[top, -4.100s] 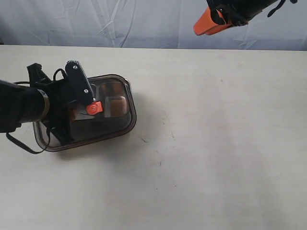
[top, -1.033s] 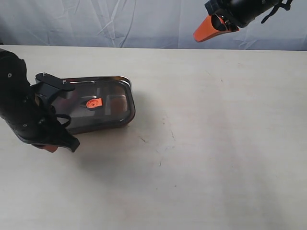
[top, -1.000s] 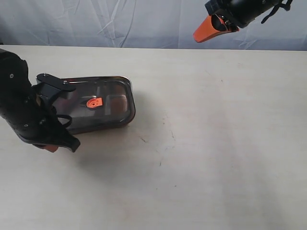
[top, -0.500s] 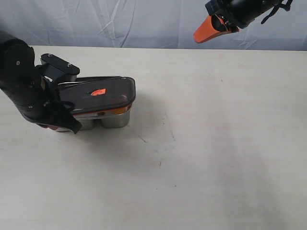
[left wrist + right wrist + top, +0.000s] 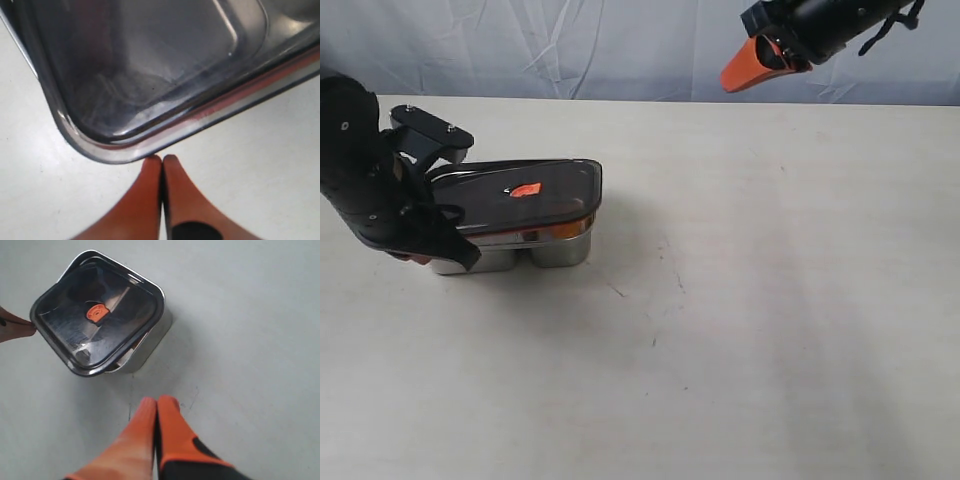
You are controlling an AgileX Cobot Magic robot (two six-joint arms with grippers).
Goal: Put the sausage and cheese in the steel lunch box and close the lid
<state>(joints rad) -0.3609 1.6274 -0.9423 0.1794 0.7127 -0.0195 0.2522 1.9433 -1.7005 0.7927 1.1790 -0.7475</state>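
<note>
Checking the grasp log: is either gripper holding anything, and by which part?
Nothing is held. The left gripper is shut empty, tips at a corner of the lid; the right gripper is shut empty, well clear.

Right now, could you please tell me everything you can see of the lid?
The lid is a dark, smoky, translucent rectangle with rounded corners, plastic by its look, with a small orange valve at its centre. It lies on top of the steel lunch box, covering it; an orange seal shows beneath one corner, so it may not be pressed fully home. The left claw, shut, has its tips at one corner of the rim, seemingly touching.
</note>
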